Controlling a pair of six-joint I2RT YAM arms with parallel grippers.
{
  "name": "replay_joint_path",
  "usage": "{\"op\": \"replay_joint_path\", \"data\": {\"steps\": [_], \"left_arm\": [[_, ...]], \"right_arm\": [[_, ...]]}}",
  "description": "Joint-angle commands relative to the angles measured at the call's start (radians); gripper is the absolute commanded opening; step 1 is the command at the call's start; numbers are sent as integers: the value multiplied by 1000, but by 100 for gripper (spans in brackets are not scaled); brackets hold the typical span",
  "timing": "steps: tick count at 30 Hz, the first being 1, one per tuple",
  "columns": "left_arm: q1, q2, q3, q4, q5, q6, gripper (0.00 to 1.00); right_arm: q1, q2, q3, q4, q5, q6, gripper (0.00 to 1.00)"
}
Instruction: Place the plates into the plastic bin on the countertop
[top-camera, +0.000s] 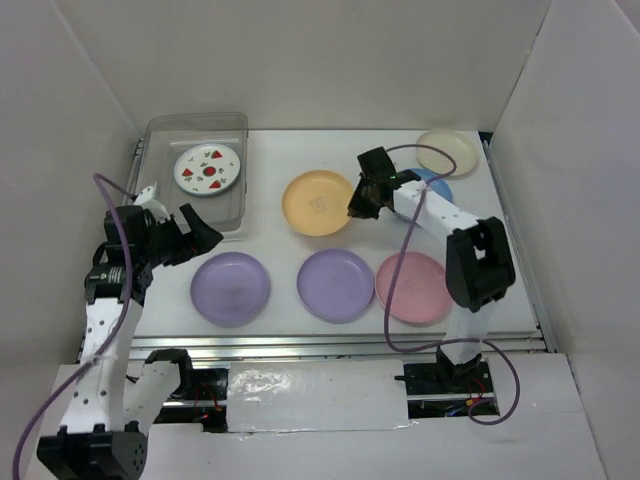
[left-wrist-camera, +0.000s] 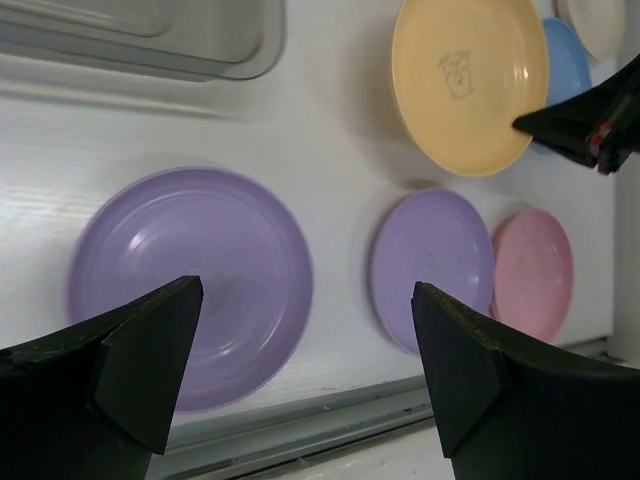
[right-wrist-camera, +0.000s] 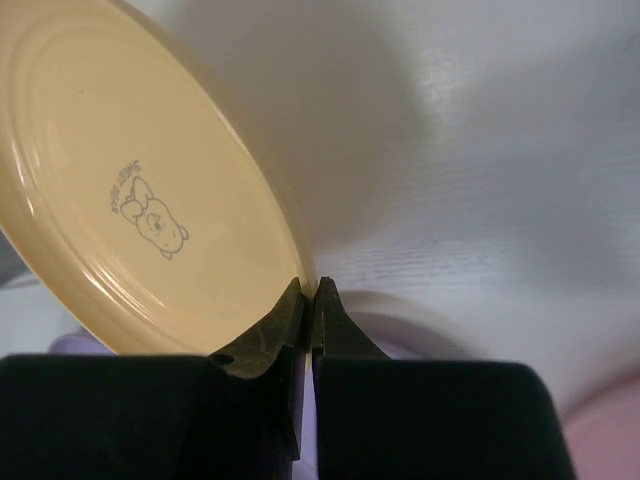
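Note:
My right gripper (top-camera: 358, 205) is shut on the right rim of the yellow-orange plate (top-camera: 318, 203), which is tilted in the right wrist view (right-wrist-camera: 140, 190) with the fingertips (right-wrist-camera: 296, 300) pinching its edge. The strawberry plate (top-camera: 207, 168) lies in the clear plastic bin (top-camera: 160, 130) at the back left. My left gripper (top-camera: 200, 235) is open and empty, just in front of the bin and above the left lilac plate (left-wrist-camera: 190, 270). The second lilac plate (top-camera: 335, 284), the pink plate (top-camera: 412, 288), the blue plate (top-camera: 436, 184) and the cream plate (top-camera: 447, 150) lie on the countertop (top-camera: 280, 250).
White side walls (top-camera: 70, 150) close in the left, right and back. A metal rail (top-camera: 300, 345) runs along the front edge. Purple cables hang from both arms, one looping over the pink plate.

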Motion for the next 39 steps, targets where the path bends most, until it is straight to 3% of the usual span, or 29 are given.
{"op": "replay_joint_path", "data": {"steps": [1, 12, 15, 17, 19, 20, 21, 23, 25, 26, 27, 28, 32, 34, 39], "left_arm": [[-21, 81, 47, 194, 229, -26, 99], [-170, 466, 196, 535, 477, -144, 99], [-203, 505, 239, 475, 408, -112, 98], [-214, 520, 240, 458, 378, -103, 92], [-219, 531, 237, 461, 376, -95, 78], [-220, 538, 233, 467, 382, -98, 66], [-223, 543, 233, 478, 381, -100, 36], [-226, 554, 242, 489, 379, -108, 0], [-231, 565, 266, 475, 371, -108, 0], [-231, 571, 288, 473, 367, -111, 0], [-231, 569, 297, 478, 359, -117, 0], [-226, 560, 312, 490, 311, -121, 0], [-135, 603, 418, 393, 122, -216, 0], [23, 681, 483, 349, 86, -315, 0], [168, 894, 535, 476, 75, -454, 0]], "right_arm": [[47, -186, 80, -39, 116, -31, 0], [107, -384, 45, -95, -108, -119, 0], [106, -447, 17, -72, -174, -116, 0], [110, -478, -7, -58, -174, -111, 0], [115, -507, -15, -56, -173, -113, 0], [118, -516, -17, -58, -171, -114, 0], [123, -518, -18, -62, -171, -116, 0], [129, -515, -23, -67, -159, -119, 0], [130, -512, -28, -67, -158, -125, 0], [129, -513, -34, -67, -158, -126, 16], [124, -519, -37, -67, -156, -128, 46], [120, -526, -50, -70, -144, -119, 99], [57, -660, -184, -41, -102, -97, 100], [29, -752, -296, 28, -128, -88, 100], [25, -848, -460, 60, -185, -90, 100]]}}
